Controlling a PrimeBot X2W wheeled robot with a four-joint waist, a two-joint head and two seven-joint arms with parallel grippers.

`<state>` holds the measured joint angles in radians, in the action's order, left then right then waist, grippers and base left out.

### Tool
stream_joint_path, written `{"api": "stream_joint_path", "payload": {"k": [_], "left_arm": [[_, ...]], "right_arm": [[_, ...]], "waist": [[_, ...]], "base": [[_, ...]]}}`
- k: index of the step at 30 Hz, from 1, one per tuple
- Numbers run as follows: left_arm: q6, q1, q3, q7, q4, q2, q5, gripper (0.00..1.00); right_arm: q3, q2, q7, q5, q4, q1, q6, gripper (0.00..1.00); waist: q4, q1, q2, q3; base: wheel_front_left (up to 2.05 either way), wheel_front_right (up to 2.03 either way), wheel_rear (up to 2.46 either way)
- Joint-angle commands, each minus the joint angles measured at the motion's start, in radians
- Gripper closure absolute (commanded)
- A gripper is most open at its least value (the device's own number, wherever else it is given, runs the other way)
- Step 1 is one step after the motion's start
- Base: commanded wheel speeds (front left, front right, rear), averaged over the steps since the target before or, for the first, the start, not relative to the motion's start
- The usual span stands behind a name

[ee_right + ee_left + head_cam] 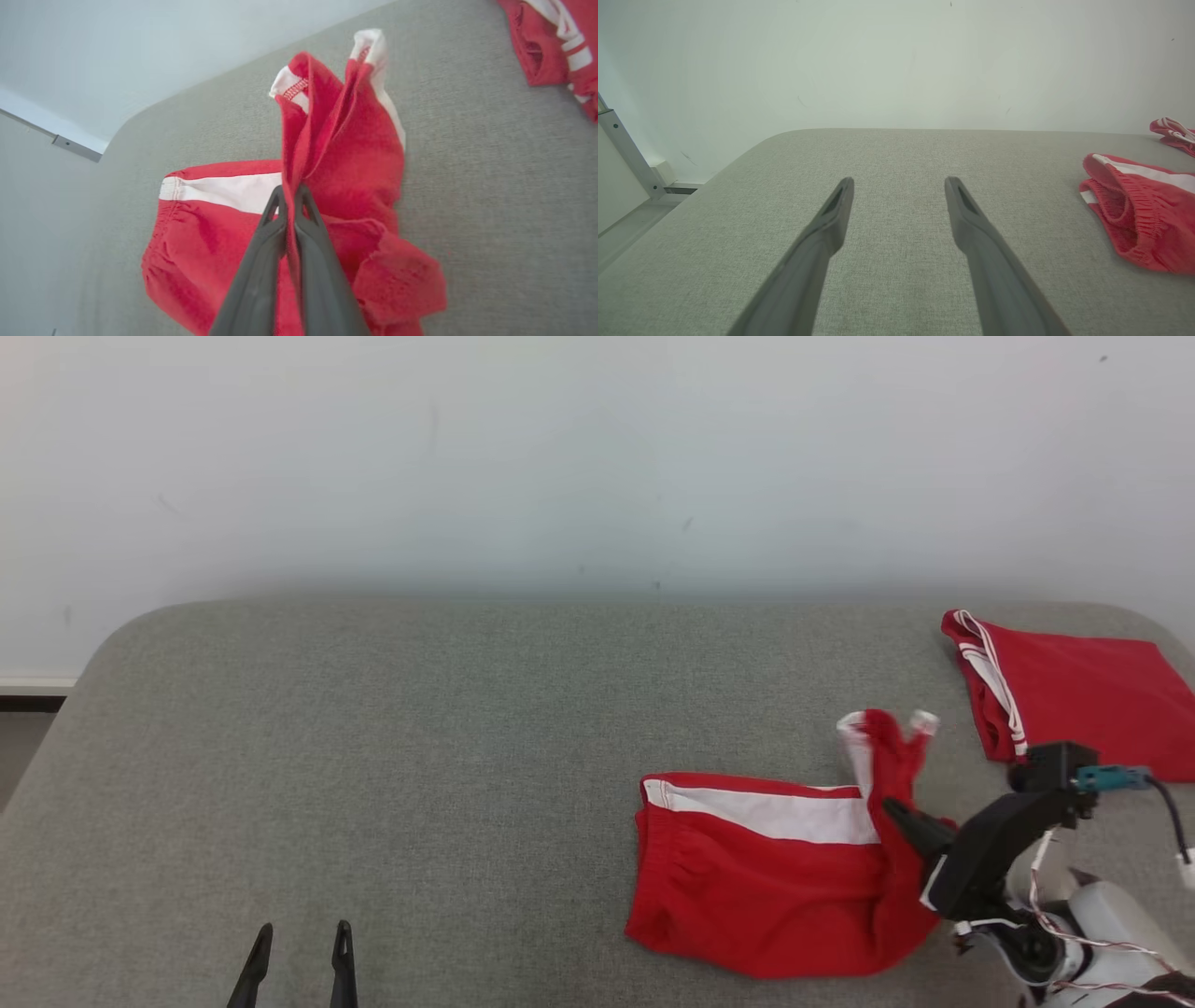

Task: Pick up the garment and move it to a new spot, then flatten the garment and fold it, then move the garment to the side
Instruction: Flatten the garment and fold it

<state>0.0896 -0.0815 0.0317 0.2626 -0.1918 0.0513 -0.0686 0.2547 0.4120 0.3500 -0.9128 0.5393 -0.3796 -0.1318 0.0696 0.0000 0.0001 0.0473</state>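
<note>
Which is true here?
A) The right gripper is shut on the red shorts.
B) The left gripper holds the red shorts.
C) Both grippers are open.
A: the right gripper pinches a raised fold of the red shorts; the left gripper stands open, holding nothing.

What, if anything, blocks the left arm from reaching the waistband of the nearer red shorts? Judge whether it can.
Probably yes: only bare grey surface lies between the open left tool and the waistband; the right tool grips the shorts' other end.

garment (766,887) on table (420,756) (second garment (1083,695) behind)
</note>
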Motion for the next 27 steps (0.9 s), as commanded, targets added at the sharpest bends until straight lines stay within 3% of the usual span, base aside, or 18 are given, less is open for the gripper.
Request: {"api": "stream_joint_path", "payload": {"k": [1, 6, 13, 19, 27], "left_arm": [[0.005, -0.002, 0.001, 0.003, -0.003, -0.001, -0.003, 0.0], [0.007, 0.015, -0.007, 0.003, -0.01, -0.001, -0.006, 0.0], [0.004, 0.029, -0.034, 0.003, -0.015, -0.001, -0.014, 0.0], [-0.006, 0.042, -0.057, 0.003, -0.021, -0.002, -0.021, 0.0], [-0.012, 0.045, -0.062, 0.003, -0.026, -0.001, -0.029, 0.0]], "right_arm": [[0.003, -0.012, 0.007, -0.01, -0.013, 0.014, 0.002, 1.0], [0.001, -0.087, 0.074, -0.029, -0.1, 0.038, 0.002, 1.0], [-0.004, -0.22, 0.118, 0.007, -0.125, 0.042, 0.002, 1.0], [-0.021, -0.296, 0.103, 0.072, -0.025, 0.02, 0.002, 1.0], [-0.044, -0.337, 0.025, 0.115, 0.113, -0.028, 0.002, 1.0]], "waist": [[0.004, 0.0, -0.0001, 0.0], [0.027, 0.0, -0.0001, -0.003], [0.068, 0.0, -0.0001, -0.011], [0.09, 0.0, -0.0001, -0.02], [0.1, 0.0, -0.0001, -0.02]], "base": [[0.0, 0.0, 0.0], [0.0, 0.0, 0.0], [0.0, 0.0, 0.0], [0.0, 0.0, 0.0], [0.0, 0.0, 0.0]]}}
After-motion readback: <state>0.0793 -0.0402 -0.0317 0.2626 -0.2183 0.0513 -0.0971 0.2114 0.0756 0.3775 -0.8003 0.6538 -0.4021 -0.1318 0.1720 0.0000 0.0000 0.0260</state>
